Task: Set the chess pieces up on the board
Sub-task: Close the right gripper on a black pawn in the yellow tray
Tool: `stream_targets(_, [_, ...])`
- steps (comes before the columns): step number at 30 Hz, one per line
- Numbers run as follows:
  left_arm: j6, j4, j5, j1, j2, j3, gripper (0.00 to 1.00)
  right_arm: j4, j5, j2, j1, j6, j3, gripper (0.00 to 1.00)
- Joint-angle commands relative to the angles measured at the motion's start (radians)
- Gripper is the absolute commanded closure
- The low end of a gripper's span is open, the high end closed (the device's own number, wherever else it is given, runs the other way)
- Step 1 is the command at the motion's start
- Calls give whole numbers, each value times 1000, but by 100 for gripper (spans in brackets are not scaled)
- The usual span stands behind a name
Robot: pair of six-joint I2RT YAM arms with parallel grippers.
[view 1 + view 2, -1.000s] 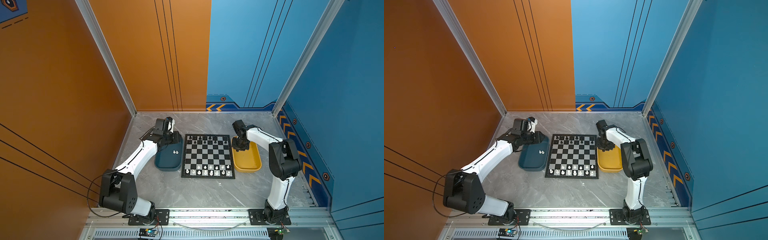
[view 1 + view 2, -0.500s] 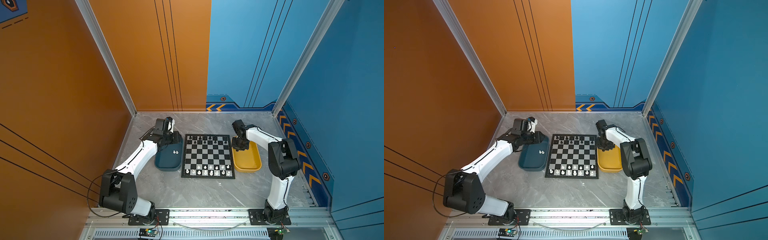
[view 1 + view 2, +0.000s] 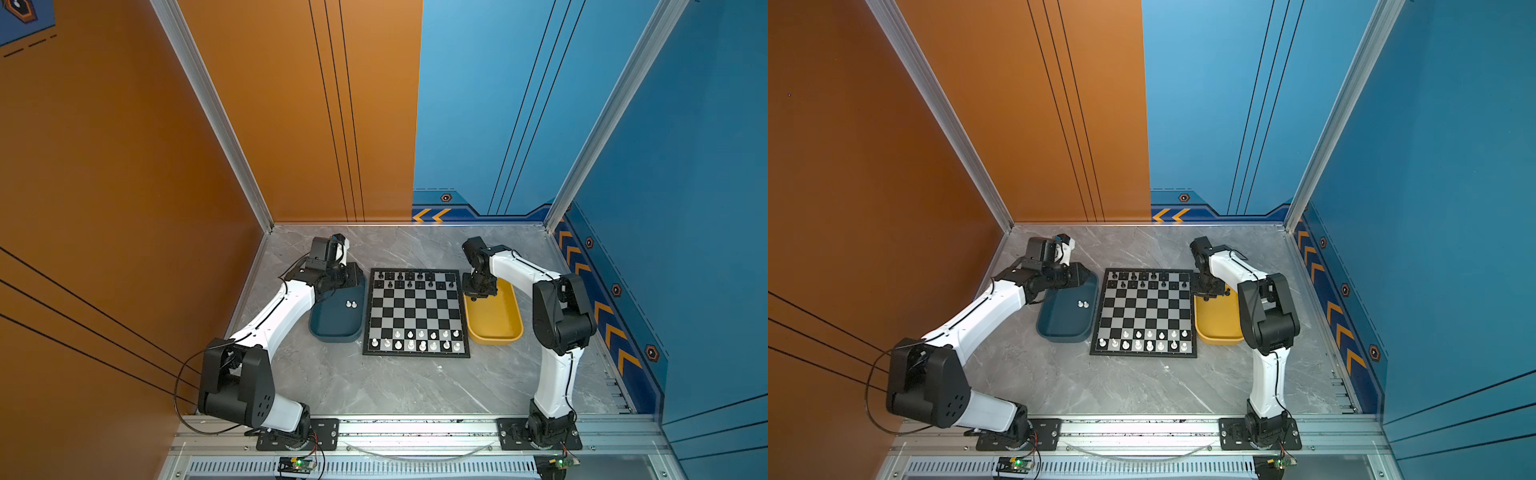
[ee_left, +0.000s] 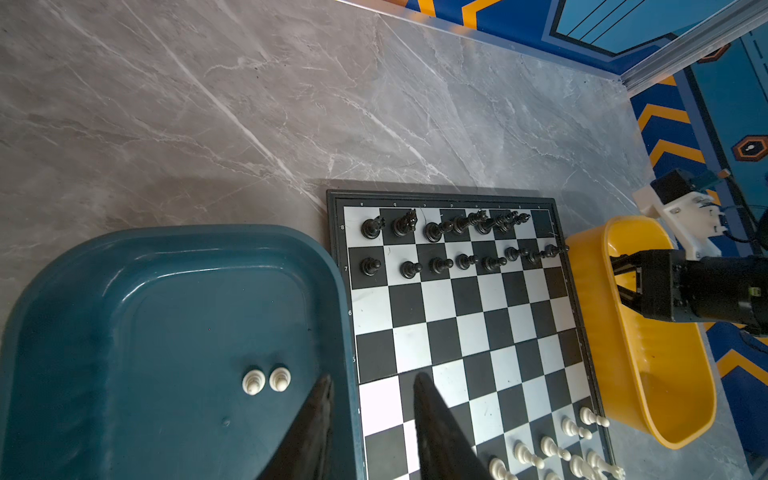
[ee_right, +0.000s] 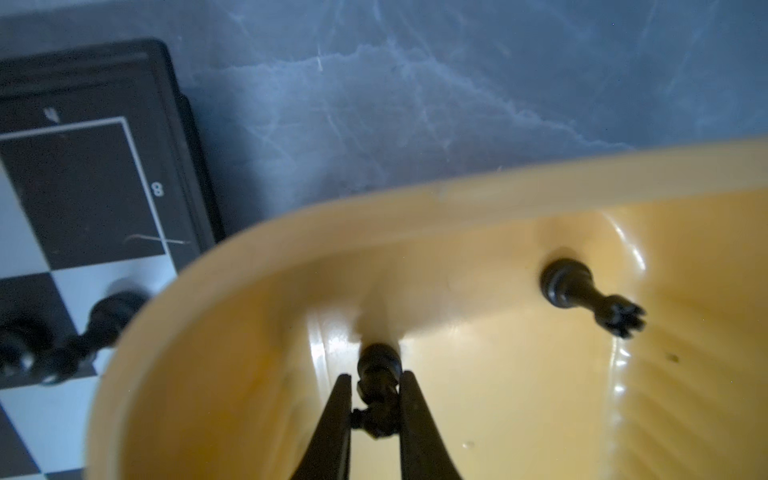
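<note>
Landmark: the board (image 3: pixel 415 309), flat on the bench (image 3: pixel 374 386) between the two arms.
Black pieces (image 4: pixel 371 227): these stand in the two rows at the board's far edge. The bare corner square (image 5: pixel 79 195), at the end next to the yellow tray, has nothing on it.
White pieces (image 3: pixel 375 343): these stand in the two rows at the board's near edge. The inner row has gaps at the end toward the blue tray.
Yellow tray (image 3: pixel 494 328): just beside the board on the right arm's side. It holds the unplaced black men, which likely keeps the carry short.
Right tool (image 5: pixel 377 380): low inside the yellow tray, at the end by the board's far corner. Its jaws stand narrow, with one finger on each side of a small black piece (image 5: pixel 376 399). The left finger is still clear of the piece's slim middle, probably the easiest part to pinch.
Black rook (image 5: pixel 590 297): loose in the same tray, apart from the tool. I cannot tell whether it stands or lies.
Blue tray (image 3: pixel 332 328): just beside the board on the left arm's side.
Two white pawns (image 3: pixel 351 304): side by side in the blue tray, near the board.
Left tool (image 4: pixel 370 424): partly open and empty, above the blue tray's rim where it meets the board. It is likely held off so the arms do not clash.
Step in hand: getting a grip on the piece, probably to fill one of the black squares left.
</note>
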Motion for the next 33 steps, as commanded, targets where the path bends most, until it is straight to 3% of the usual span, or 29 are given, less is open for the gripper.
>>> stream_targets(1, [6, 6, 19, -4, 10, 10, 65, -62, 0, 29, 8, -40, 26, 82])
stream_targets(9, [7, 5, 22, -4, 12, 11, 65, -86, 1, 36, 13, -103, 43, 78])
stream_targets(19, [6, 5, 26, -5, 16, 15, 65, -67, 12, 28, 21, -65, 38, 70])
stream_targets(33, [8, 5, 26, -4, 18, 15, 65, -69, 14, 31, 18, -52, 39, 82])
